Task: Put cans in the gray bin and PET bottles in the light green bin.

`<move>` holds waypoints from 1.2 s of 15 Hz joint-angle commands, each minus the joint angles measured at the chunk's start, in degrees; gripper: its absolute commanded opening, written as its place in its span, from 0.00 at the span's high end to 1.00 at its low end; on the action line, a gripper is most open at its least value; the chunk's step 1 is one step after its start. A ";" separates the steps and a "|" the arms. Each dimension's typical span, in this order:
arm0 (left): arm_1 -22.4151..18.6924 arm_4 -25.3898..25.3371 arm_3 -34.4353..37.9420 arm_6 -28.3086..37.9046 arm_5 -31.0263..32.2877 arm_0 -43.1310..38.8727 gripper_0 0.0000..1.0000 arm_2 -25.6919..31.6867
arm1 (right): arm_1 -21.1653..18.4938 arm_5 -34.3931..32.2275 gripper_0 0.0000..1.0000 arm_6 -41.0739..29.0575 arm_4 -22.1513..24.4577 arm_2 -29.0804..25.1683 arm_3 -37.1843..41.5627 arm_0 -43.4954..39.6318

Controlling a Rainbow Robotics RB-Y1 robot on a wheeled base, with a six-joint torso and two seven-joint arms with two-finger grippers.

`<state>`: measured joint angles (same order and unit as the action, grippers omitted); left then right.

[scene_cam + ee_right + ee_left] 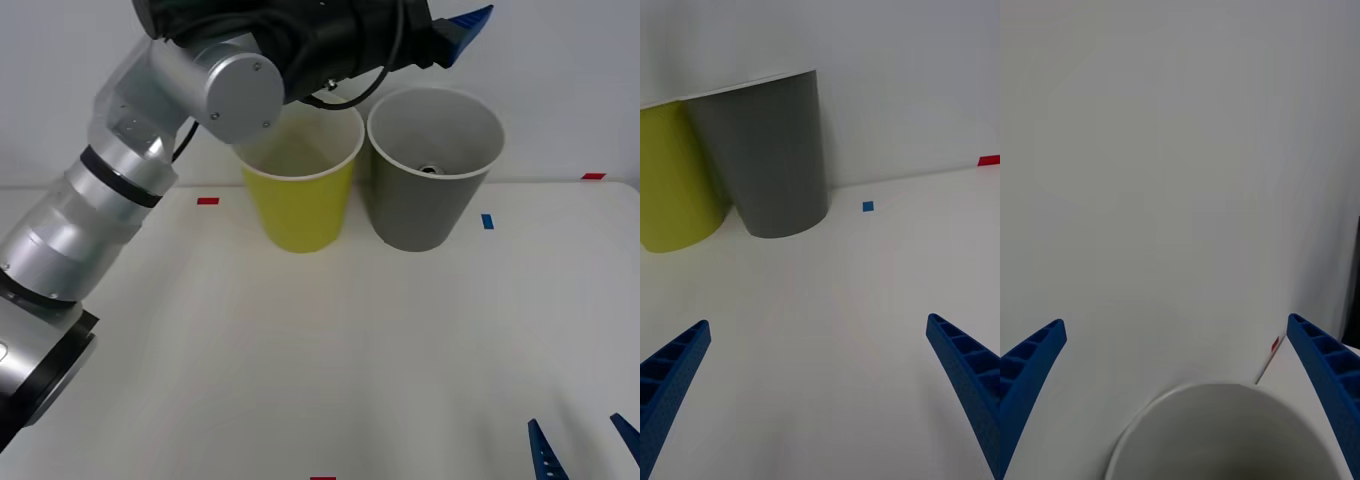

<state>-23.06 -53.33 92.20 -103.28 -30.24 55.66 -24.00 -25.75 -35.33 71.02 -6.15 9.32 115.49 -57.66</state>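
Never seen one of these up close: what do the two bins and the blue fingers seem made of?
The gray bin and light green bin look like matte plastic: smooth, evenly coloured walls, thin white rims. The left gripper's fingers look like ribbed moulded plastic, possibly rubbery.

A white surface (300, 350) carried small tape marks: red (208, 201) at left, red (593, 176) at far right, blue (487, 221) between; a white wall (560, 80) stood behind

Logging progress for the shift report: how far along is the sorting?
Done: a can lies inside the gray bin. In hand: nothing; the left end effector hangs open above that bin, the right end effector open near the table's front. No items left on the table.
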 commanded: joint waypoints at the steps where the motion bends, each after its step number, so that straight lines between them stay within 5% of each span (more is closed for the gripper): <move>1: -4.71 -0.19 7.20 -0.08 -0.35 -6.53 0.00 3.35 | 0.00 0.00 0.00 0.00 0.00 0.00 0.00 0.00; 12: -14.03 0.16 35.32 -0.17 -0.26 -41.51 0.00 18.99 | 0.00 0.00 0.00 0.00 0.00 0.00 0.00 0.00; 18: -11.13 0.42 46.49 -0.96 -0.26 -58.56 0.00 27.69 | 0.00 0.00 0.00 0.00 0.00 0.00 0.00 0.00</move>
<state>-35.46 -53.01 137.40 -103.93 -30.51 -0.98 2.72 -25.75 -35.33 71.02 -6.15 9.31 115.49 -57.66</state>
